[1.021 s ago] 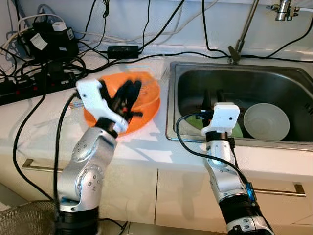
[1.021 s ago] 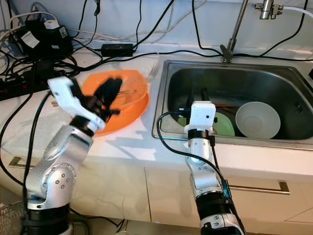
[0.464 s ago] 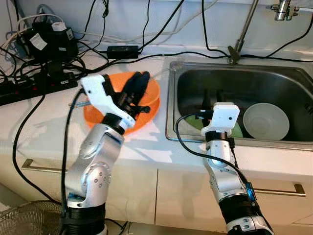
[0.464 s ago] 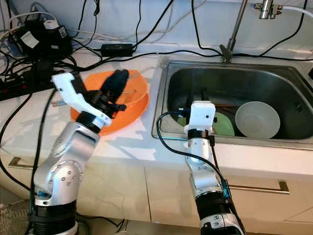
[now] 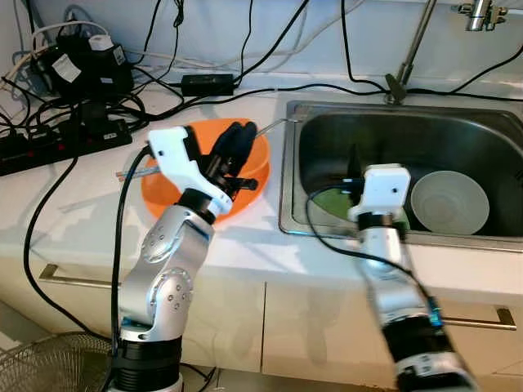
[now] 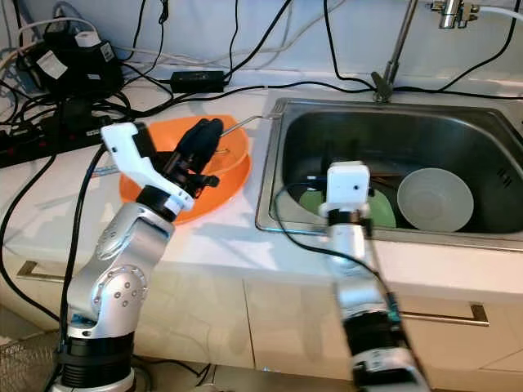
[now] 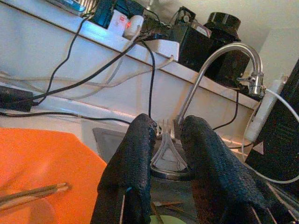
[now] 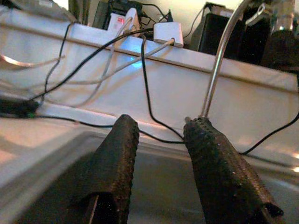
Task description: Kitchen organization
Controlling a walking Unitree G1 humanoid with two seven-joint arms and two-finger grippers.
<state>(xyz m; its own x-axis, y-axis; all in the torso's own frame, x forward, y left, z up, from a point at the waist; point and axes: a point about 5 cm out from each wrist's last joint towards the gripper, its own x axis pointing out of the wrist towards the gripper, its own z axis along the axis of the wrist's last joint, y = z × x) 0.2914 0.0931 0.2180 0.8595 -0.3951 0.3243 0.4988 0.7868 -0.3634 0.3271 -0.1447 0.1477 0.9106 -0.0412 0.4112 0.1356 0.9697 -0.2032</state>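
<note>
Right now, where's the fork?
The fork is held in the left gripper, above the orange bowl's far rim on the counter, its tines reaching toward the sink's left edge.

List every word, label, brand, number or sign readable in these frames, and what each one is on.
No text can be read in any view.
White labels on the black power adapters: too small and blurred to read.
White housing on the right gripper wrist: no marking visible.
Orange plate, white bowl, sink: no print visible.
</note>
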